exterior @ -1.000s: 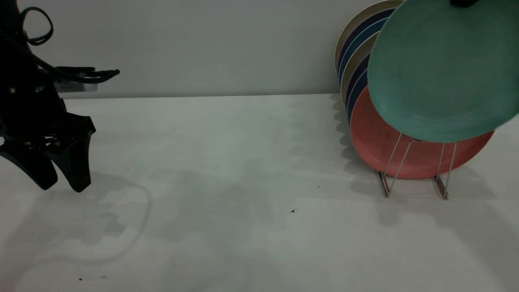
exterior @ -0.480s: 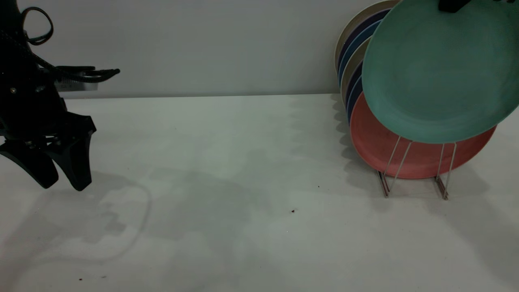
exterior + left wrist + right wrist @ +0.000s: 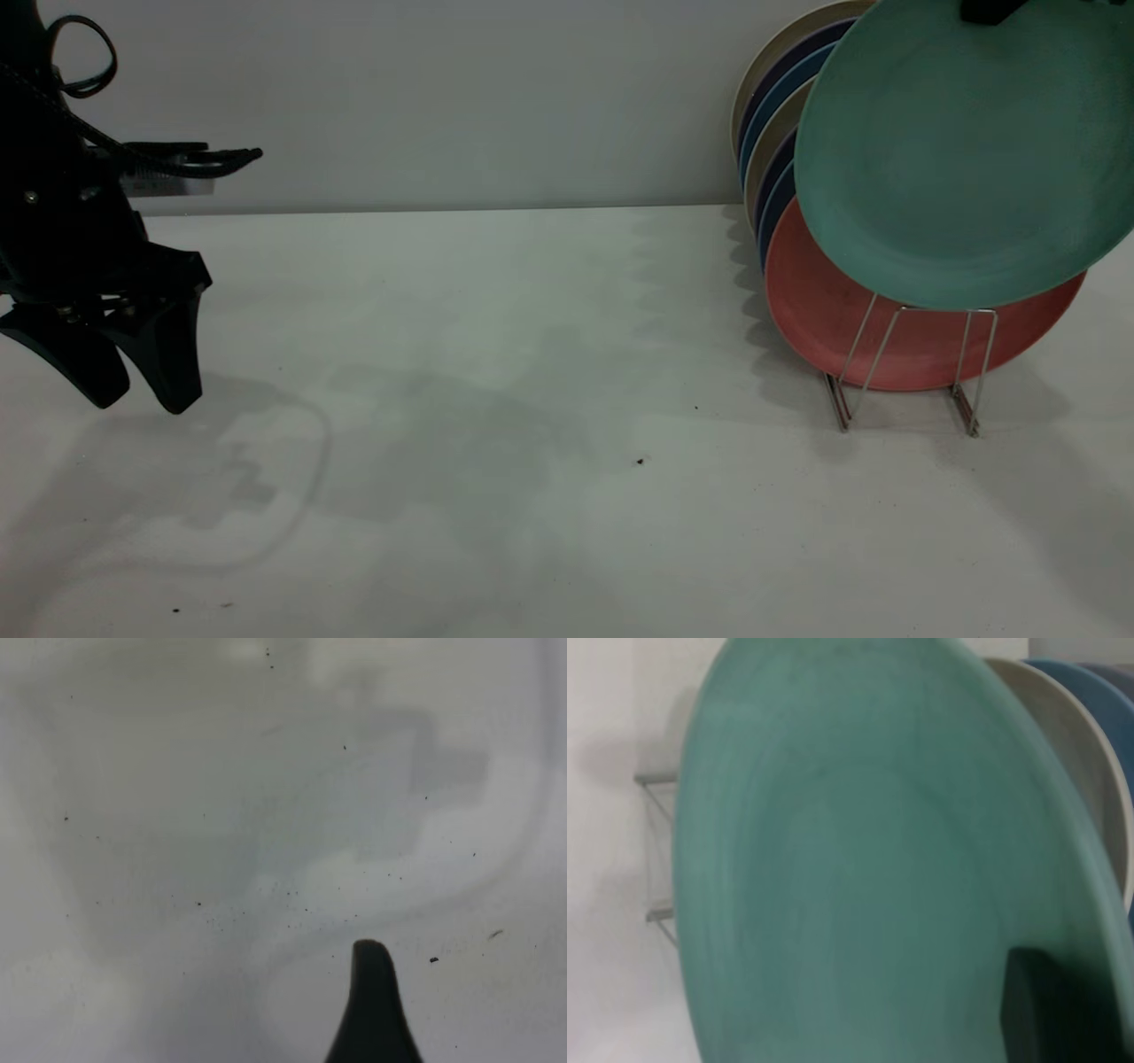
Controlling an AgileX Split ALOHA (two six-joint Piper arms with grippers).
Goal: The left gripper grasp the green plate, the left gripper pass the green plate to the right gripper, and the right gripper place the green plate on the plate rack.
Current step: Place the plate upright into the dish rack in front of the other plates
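Hanging above the plate rack (image 3: 904, 368), the green plate (image 3: 957, 151) is pinched at its top rim by the right gripper (image 3: 990, 9), of which only a dark blocky finger shows at the upper edge of the exterior view. The plate faces the camera, tilted, and its lower edge overlaps the front of the salmon-pink plate (image 3: 850, 328), which stands in the rack. Whether the green plate's bottom touches the front wire loops cannot be told; it appears just at their tops. In the right wrist view the green plate (image 3: 859, 859) fills most of the picture, with one black finger (image 3: 1050, 1010) pressed against its face near the rim, so the right gripper is clamped on it. Beyond it stand a cream plate (image 3: 1090, 753) and a blue plate (image 3: 1103, 695), and the rack's wires (image 3: 656, 850) show beside the plate.

Behind the pink plate in the exterior view stands a row of upright plates (image 3: 780, 115) in cream, dark blue and lighter blue.

Well apart, at the far left of the white table (image 3: 496, 372), the left gripper (image 3: 133, 390) hangs just above the surface, its two pointed fingers spread with a gap between them, holding nothing. A black cable loop (image 3: 81, 53) curls above it. The left wrist view shows one fingertip (image 3: 372, 992) over the bare, speckled tabletop (image 3: 221, 815).
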